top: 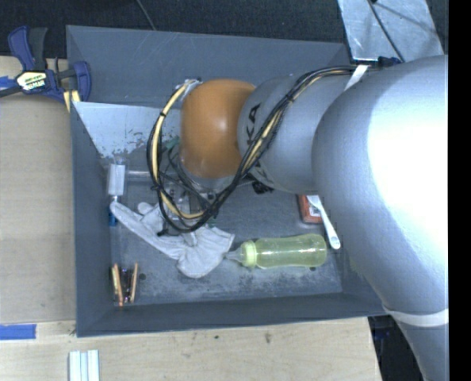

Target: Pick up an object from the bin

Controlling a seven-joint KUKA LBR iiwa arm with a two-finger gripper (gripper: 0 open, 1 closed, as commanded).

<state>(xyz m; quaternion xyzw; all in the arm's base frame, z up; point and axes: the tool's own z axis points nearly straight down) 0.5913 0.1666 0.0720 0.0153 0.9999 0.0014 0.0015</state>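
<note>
Over the middle of the grey bin (220, 54) the big silver arm (378, 157) reaches in from the right. Its orange cover (212, 125) and cables hide most of the gripper (180, 213), so I cannot tell whether it is open or has hold of anything. A crumpled white cloth (196, 252) lies right at it, left of a yellow-green bottle (287, 252). A small brown clip (123, 284) sits in the near left corner.

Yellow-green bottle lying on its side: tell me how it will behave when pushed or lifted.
The bottle lies on its side and looks round, so a push would probably roll it. Its smooth translucent wall may slip in a grasp. It probably stays stiff.
</note>
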